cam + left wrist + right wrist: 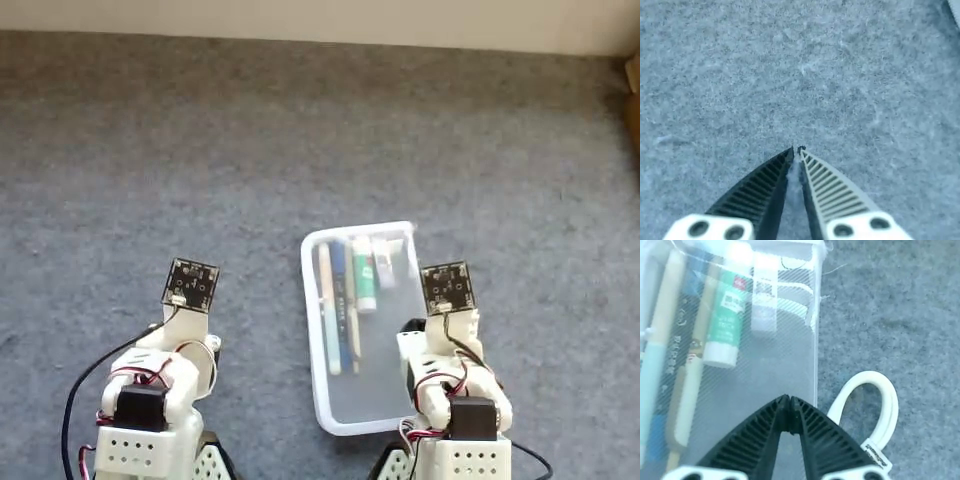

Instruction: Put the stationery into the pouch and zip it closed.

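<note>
A clear mesh pouch [372, 390] lies on the grey carpet between the two arms, with pens [338, 300], a green-and-white glue stick [363, 275] and a small white item [386, 262] inside it. In the right wrist view the pouch [765, 390] shows the pens [660, 355], glue stick [727, 315] and white item [764, 302], and its white loop strap [880, 405] lies on the carpet beside it. My right gripper [789, 399] is shut, empty, over the pouch's edge near the strap. My left gripper [796, 150] is shut, empty, over bare carpet left of the pouch.
Grey carpet [200, 150] covers the whole work area, with open room ahead of both arms. A pale strip [320, 20] runs along the far edge, and a brown object [633, 90] sits at the far right edge.
</note>
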